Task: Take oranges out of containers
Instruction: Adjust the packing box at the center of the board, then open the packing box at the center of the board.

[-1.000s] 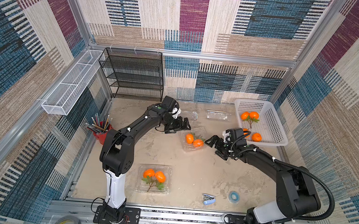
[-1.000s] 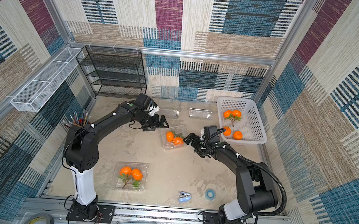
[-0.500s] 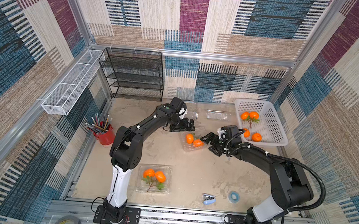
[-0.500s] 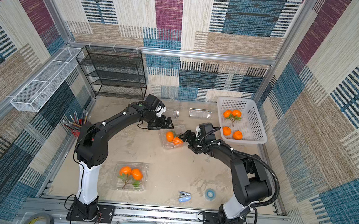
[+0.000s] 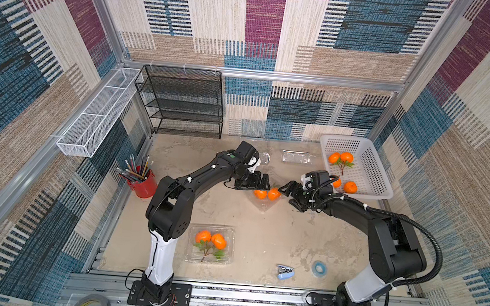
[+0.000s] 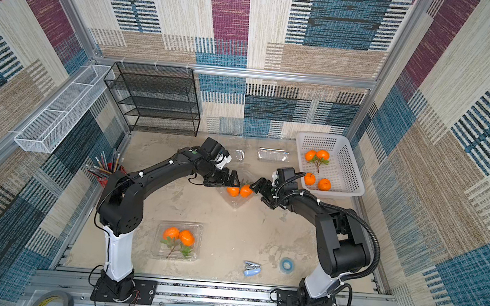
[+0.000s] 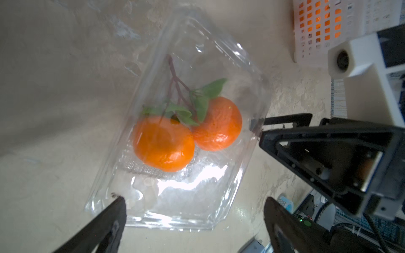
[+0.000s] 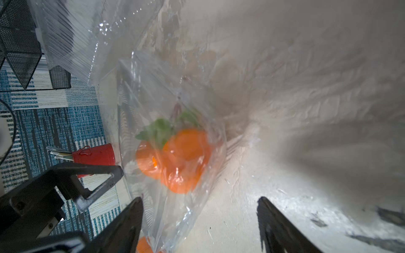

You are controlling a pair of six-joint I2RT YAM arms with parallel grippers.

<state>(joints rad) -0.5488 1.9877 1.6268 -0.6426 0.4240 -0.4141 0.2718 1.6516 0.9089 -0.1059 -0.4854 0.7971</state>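
Mid-desk, a clear plastic clamshell container [image 5: 263,206] holding a stemmed pair of small orange mandarins [image 5: 267,194] lies on the sand-coloured desk [image 5: 275,234] between the left jaws, on its left, and the right jaws, on its right. Nearer the front, left of centre, a second clear clamshell container [image 5: 195,257] holds another mandarin pair [image 5: 211,239]. At back right, a white perforated plastic basket [image 5: 375,170] holds four more mandarins [image 5: 345,157]. Two further clear clamshells [image 5: 297,157] lie at the back, between that basket and a black mesh shelf unit [image 5: 186,104] in the back-left corner. A red pencil cup [image 5: 144,185] stands at the left edge. A pale blue stapler [image 5: 285,271] and a blue tape roll [image 5: 318,267] lie side by side at front right.

The right wrist view blurs the oranges [image 8: 182,162] inside their container [image 8: 151,85].
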